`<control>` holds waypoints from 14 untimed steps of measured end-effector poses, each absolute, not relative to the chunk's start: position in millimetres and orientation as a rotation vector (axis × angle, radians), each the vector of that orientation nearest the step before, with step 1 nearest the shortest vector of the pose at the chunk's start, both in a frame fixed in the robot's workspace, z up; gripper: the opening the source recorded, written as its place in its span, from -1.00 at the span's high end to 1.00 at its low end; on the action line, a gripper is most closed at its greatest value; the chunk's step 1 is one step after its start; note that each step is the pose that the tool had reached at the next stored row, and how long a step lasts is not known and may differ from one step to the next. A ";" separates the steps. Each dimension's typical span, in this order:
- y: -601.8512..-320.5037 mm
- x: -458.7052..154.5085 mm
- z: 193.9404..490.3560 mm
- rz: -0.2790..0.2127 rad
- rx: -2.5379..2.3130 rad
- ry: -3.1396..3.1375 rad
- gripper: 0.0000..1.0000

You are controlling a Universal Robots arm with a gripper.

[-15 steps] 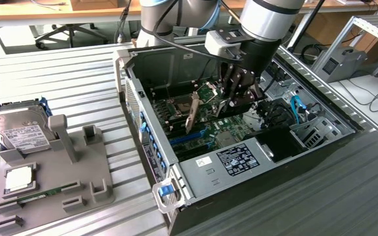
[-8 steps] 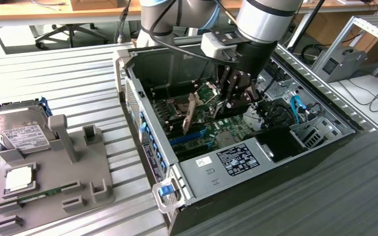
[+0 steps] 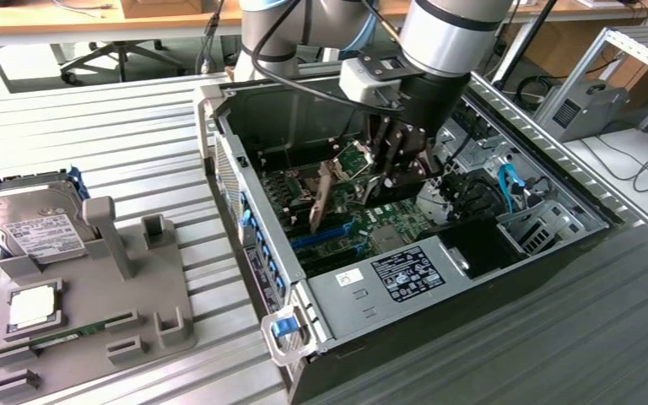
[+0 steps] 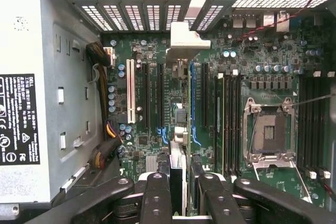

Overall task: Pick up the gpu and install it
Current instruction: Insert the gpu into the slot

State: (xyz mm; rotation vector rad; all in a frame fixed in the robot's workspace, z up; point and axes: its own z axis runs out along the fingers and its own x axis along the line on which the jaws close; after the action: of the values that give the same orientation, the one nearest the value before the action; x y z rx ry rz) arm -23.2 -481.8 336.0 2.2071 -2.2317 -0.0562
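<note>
The gripper (image 3: 397, 173) is inside the open computer case (image 3: 594, 211), and its jaws are pressed onto the gpu (image 3: 326, 196), which they hold by its upper edge. The card stands on edge, a little tilted, above the motherboard (image 4: 157, 51) and near the row of rear slot covers. In the wrist view the gpu (image 4: 181, 40) is seen edge-on between the two black fingers (image 4: 156, 203), over a blue expansion slot (image 4: 192, 103); its silver bracket is at the rear openings. I cannot tell if it already sits in the slot.

The grey power supply (image 4: 37, 77) has one black label (image 4: 18, 119) with "DELL" on it; the other writing is too small. One white slot (image 4: 130, 92) and one empty processor socket (image 4: 270, 132) are visible.

On the grey holder tray (image 3: 132, 295) outside stands one hard drive (image 3: 31, 224) with a white label, unreadable.
</note>
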 end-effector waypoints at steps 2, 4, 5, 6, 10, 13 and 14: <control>-481.8 -24.2 335.6 -0.056 2.207 -2.232 0.48; -481.8 -25.3 335.2 -0.056 2.207 -2.232 0.48; -481.8 -25.8 334.9 -0.056 2.207 -2.232 0.48; -481.8 -26.2 334.7 -0.056 2.207 -2.232 0.48; -481.8 -27.7 333.9 -0.056 2.207 -2.232 0.48; -481.8 -28.7 333.2 -0.056 2.207 -2.232 0.48; -481.8 -28.9 333.0 -0.056 2.207 -2.232 0.48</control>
State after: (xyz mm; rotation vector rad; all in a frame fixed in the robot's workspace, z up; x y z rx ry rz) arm -28.9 -481.8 333.0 2.2073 -2.2318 -0.0563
